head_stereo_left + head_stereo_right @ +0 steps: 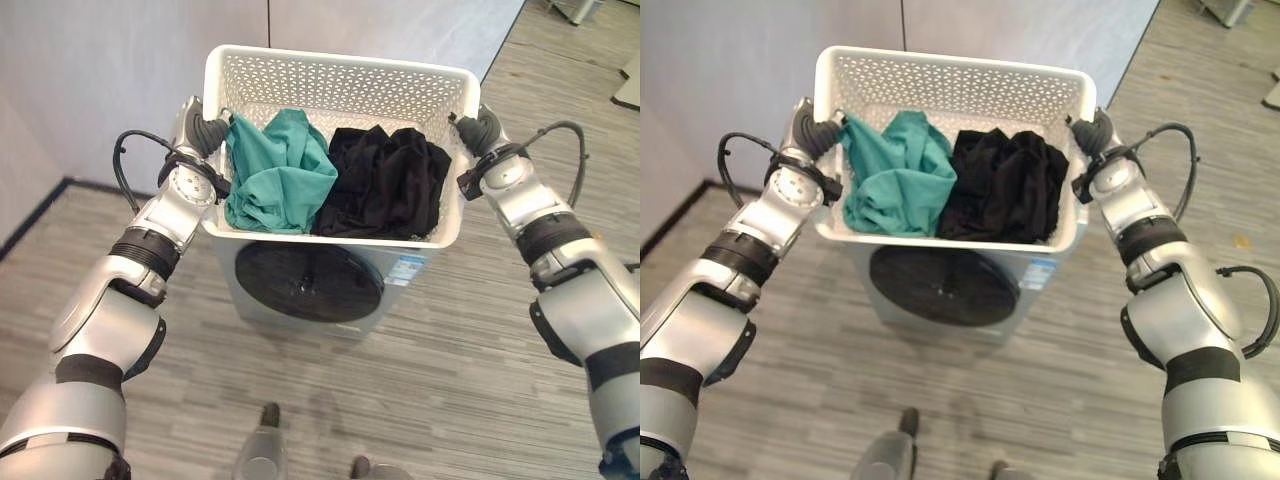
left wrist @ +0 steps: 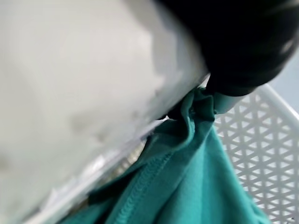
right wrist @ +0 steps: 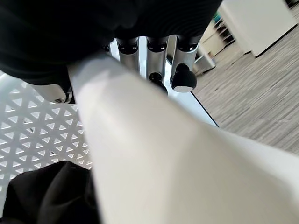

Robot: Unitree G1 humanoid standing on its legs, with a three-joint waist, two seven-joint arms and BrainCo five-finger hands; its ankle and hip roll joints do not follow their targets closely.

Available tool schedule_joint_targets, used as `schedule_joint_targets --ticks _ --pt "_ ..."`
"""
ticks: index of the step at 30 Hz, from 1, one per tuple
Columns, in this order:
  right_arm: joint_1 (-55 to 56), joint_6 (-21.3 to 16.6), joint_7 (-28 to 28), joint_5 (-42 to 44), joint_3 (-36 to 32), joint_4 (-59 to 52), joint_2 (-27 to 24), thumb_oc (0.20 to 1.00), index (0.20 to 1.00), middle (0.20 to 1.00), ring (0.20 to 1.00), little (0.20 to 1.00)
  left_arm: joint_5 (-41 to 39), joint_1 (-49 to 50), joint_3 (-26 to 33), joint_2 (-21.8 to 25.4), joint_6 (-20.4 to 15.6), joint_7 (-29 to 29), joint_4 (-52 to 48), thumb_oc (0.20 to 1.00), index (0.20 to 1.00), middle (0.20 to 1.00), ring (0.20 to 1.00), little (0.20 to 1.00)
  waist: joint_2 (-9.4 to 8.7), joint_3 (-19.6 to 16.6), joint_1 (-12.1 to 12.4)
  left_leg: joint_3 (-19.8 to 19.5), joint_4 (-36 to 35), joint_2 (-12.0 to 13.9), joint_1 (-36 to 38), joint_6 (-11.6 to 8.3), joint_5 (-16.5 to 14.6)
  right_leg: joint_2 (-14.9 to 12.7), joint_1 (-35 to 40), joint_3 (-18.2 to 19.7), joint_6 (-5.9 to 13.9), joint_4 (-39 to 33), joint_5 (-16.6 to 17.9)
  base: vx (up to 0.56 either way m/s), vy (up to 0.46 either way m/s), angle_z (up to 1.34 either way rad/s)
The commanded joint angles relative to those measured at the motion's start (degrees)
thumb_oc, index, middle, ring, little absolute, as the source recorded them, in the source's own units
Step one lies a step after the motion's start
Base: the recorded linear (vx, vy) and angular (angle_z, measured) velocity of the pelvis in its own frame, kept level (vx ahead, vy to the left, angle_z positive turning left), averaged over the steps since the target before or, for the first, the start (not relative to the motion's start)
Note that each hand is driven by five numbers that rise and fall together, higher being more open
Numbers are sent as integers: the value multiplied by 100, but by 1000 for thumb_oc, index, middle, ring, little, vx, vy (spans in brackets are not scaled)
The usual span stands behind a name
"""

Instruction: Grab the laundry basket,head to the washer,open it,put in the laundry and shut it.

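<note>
While both hands (image 1: 205, 135) (image 1: 478, 130) curl round its rim, the white perforated basket (image 1: 340, 85) carries teal and black laundry (image 1: 335, 180)

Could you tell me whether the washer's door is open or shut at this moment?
Shut: the washer's dark round door sits flat in its front, below the laundry basket that both hands carry.

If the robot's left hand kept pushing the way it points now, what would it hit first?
The left hand points inward against the white basket, so the basket's side wall comes first, then probably the green garment just inside.
</note>
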Motion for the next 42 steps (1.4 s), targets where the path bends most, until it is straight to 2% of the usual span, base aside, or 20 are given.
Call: schedule_joint_targets --ticks 1,2,5,8,9,11,16,18,28,35,42 --pt "-485 -147 -35 70 225 338 -353 200 200 200 200 200 147 -823 19 219 -613 143 -101 200 200 200 200 200 144 -576 276 -10 3 206 109 -55 -470 105 510 -370 274 -759 609 132 97 -19" --pt "-552 -144 -4 44 297 575 -377 200 200 200 200 200 156 -881 -68 166 -630 84 113 200 200 200 200 200 176 -573 222 -2 -76 185 239 -55 -503 152 441 -518 266 -1206 544 164 99 -20" --pt "-631 -134 17 59 339 823 -397 200 200 200 200 200 203 -987 -179 78 -648 48 285 200 200 200 200 200 173 -543 165 -22 -114 169 347 -80 -568 171 354 -544 324 -1874 558 85 -8 -19" --pt "-770 -74 78 61 418 1133 -478 200 200 200 200 200 175 -1078 -263 -41 -699 -3 406 200 200 200 200 200 146 -405 22 -118 -63 124 415 -103 -640 230 168 -7 478 -2345 877 81 -55 15" --pt "-748 -21 182 47 471 1335 -444 200 200 200 200 200 175 -1102 -361 -181 -702 -75 561 200 200 200 200 200 69 -401 12 -115 -59 62 423 -116 -682 226 309 99 467 -2607 836 97 -61 43" --pt "-795 2 186 61 557 1521 -339 200 200 200 200 200 64 -1176 -428 -564 -712 -117 862 200 200 200 200 200 46 -502 -3 -138 -173 99 442 -148 -667 234 402 -40 470 -2743 856 114 -98 35" --pt "-862 12 229 74 629 1641 -332 200 200 200 200 200 -114 -1299 -477 -846 -735 -201 1170 200 200 200 200 200 37 -563 -107 -235 -356 201 448 -238 -557 319 452 -158 442 -2855 832 50 -75 2" --pt "-984 61 242 42 770 1759 -357 200 200 200 200 200 -896 -1432 -406 -1063 -807 -469 1400 200 200 200 200 200 54 -620 -268 -280 -671 346 522 -349 -398 447 506 -276 404 -3010 773 81 -96 11" --pt "-1005 126 231 -386 856 2260 -528 200 200 200 200 200 -751 -1925 -583 -1262 -727 -514 1844 200 200 200 200 200 138 -612 -456 -272 -1098 576 675 -488 -201 664 500 -311 311 -3081 617 48 -58 7" --pt "-1044 33 176 -254 744 2337 -354 200 200 200 200 200 -482 -2131 -638 -1259 -738 -394 2004 200 200 200 200 200 199 -448 -450 -264 -1215 649 541 -516 -88 726 280 -297 276 -3056 591 0 -44 -9" --pt "-1368 -44 59 98 775 2406 -331 200 200 200 200 200 -421 -2355 -665 -1160 -751 -234 2134 200 200 200 200 200 266 -198 -318 -355 -1225 624 162 -548 97 717 11 -430 252 -3041 627 -26 -26 5"
